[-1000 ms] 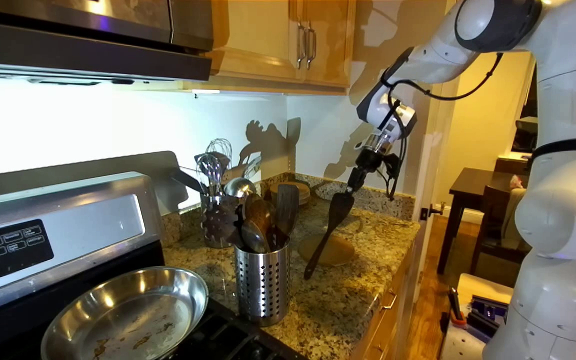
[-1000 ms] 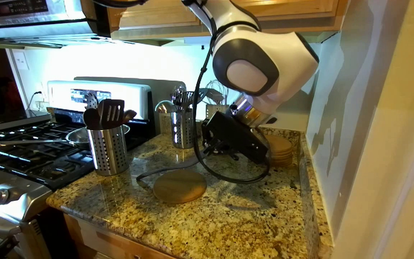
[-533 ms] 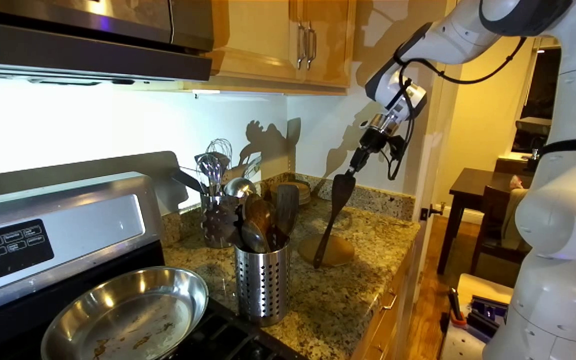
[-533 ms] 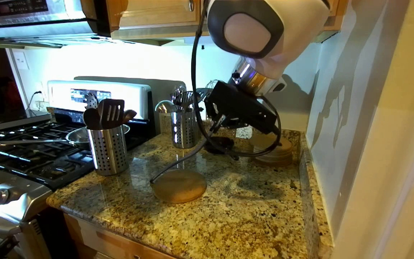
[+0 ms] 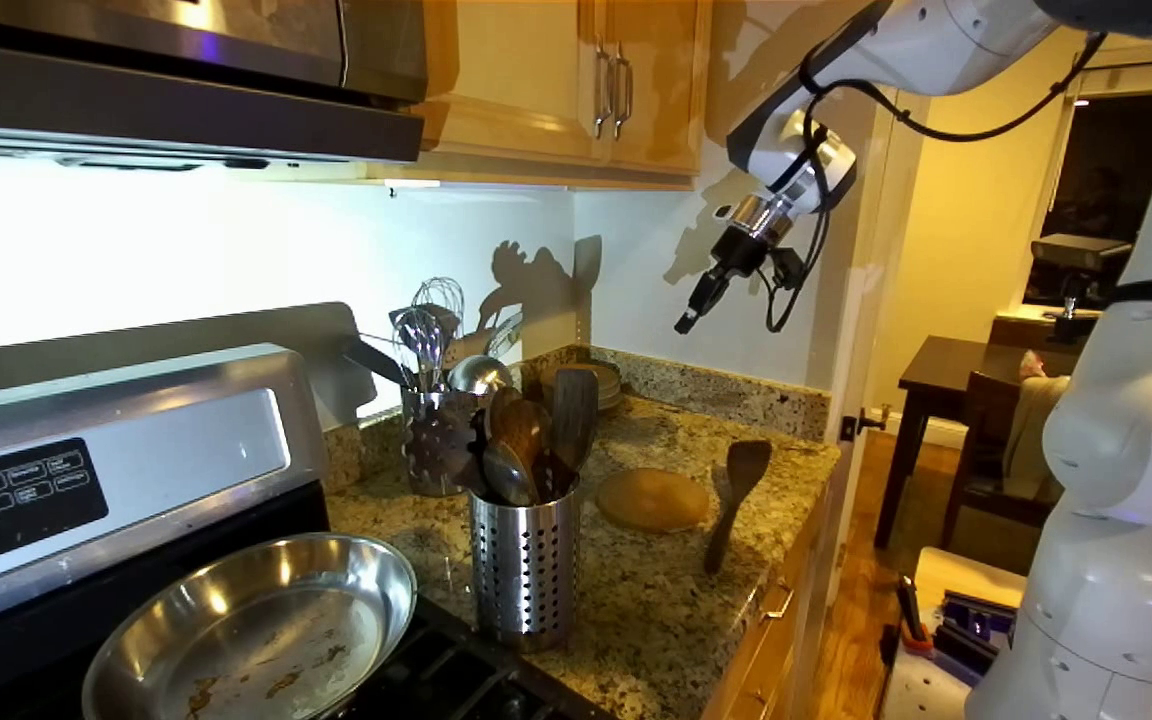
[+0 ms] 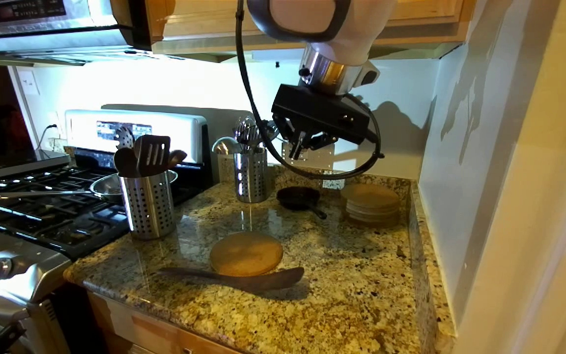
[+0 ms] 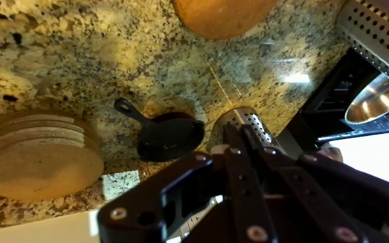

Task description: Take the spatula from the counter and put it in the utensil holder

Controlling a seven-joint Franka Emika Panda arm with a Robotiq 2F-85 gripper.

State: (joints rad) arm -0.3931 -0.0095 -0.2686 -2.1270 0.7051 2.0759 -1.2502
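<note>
Brown wood is met first, at the near side: the spatula point(image 6: 268, 282) is seen down at the counter point(image 6: 356, 305), just in front of the round wooden disc point(image 6: 246, 253) in an exterior view, its flat head turned away from the stove point(image 6: 42, 206), its thin handle pointed toward it. Blurred, though, so whether its full length is borne by the counter cannot be told. Past the handle end, the utensil holder point(image 6: 149, 206) is stood upright beside the stove, packed with dark utensils point(image 6: 154, 169); the spatula is found outside it. And up above, the gripper point(image 7: 239, 131) is held tilted downward, well apart from the spatula: its fingers point(image 7: 231, 136) are drawn together in the wrist view, nothing gripped between them. Deeper in, a small black skillet point(image 6: 297, 197) is set on the counter, flanked in an exterior view by a second perforated steel cylinder point(image 6: 251, 177) and a stack of wooden discs point(image 6: 371, 216) near the corner. Across on the stove, a steel frying pan point(image 6: 107, 189) is partly hidden by the utensil holder.
</note>
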